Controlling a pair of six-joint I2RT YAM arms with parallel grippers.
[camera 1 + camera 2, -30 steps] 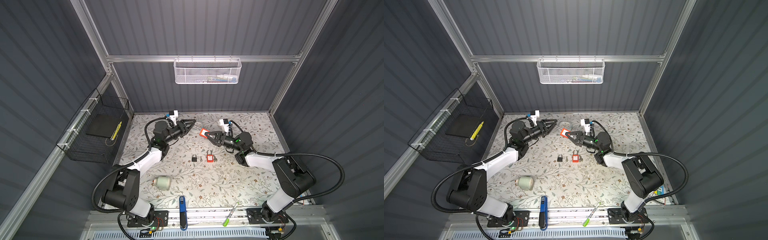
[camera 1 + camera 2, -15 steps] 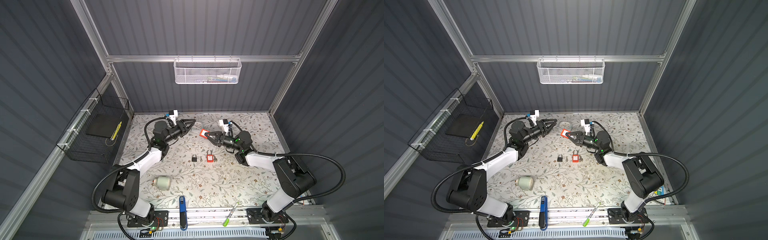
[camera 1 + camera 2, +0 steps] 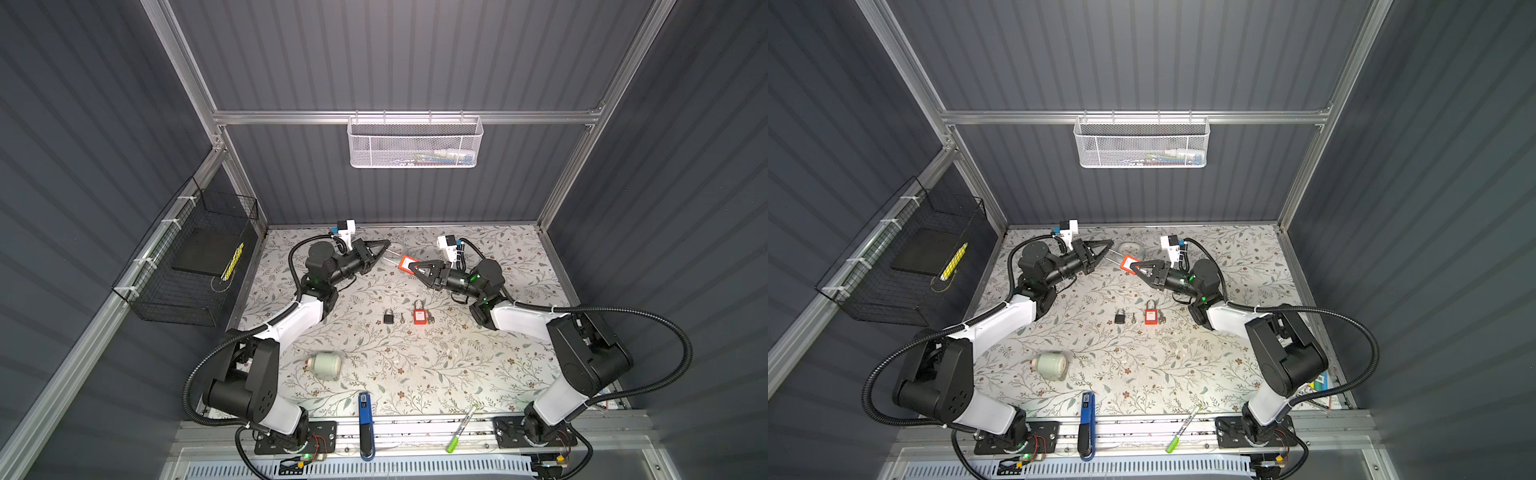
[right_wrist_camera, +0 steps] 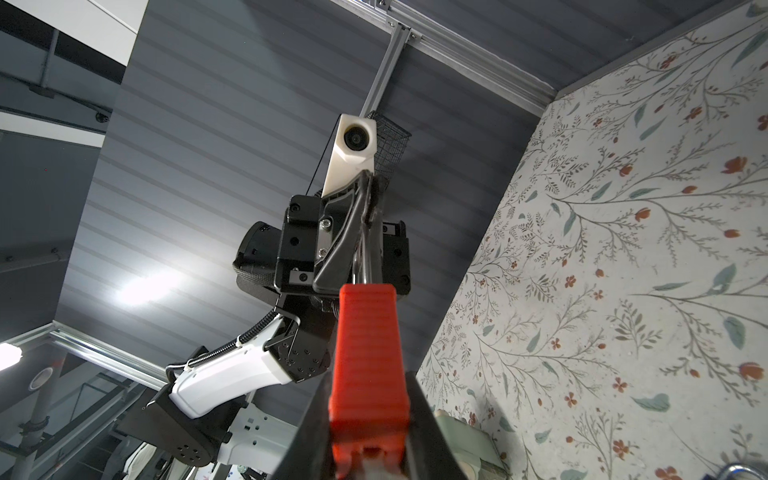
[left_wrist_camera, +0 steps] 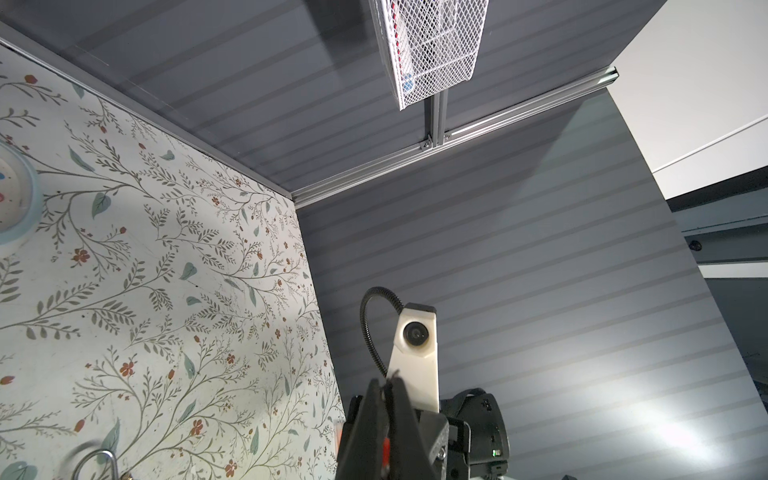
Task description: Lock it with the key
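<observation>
A red padlock [image 3: 406, 264] [image 4: 368, 332] hangs above the back of the table, with my right gripper [image 3: 415, 268] [image 4: 368, 386] shut on its body. Its silver shackle [image 4: 365, 249] points towards my left gripper [image 3: 387, 245] [image 5: 388, 380]. In the right wrist view those jaws are shut on the shackle's far end. In both top views a small silver key [image 3: 402, 319] [image 3: 1133, 318] lies on the table between a black padlock [image 3: 388, 317] and a second red padlock [image 3: 419, 316]. Another key [image 3: 431, 319] lies just right of that red one.
A round dish [image 3: 395, 249] lies on the table behind the held padlock. A pale jar [image 3: 326, 365] lies on its side at front left. A blue tool [image 3: 365, 419] and a green marker [image 3: 461, 428] rest on the front rail. A black wire basket [image 3: 195, 266] hangs left and a white mesh basket [image 3: 415, 141] on the back wall.
My left gripper's jaws have closed onto the shackle. Neither arm has visibly moved, and the right gripper keeps its hold on the red padlock.
</observation>
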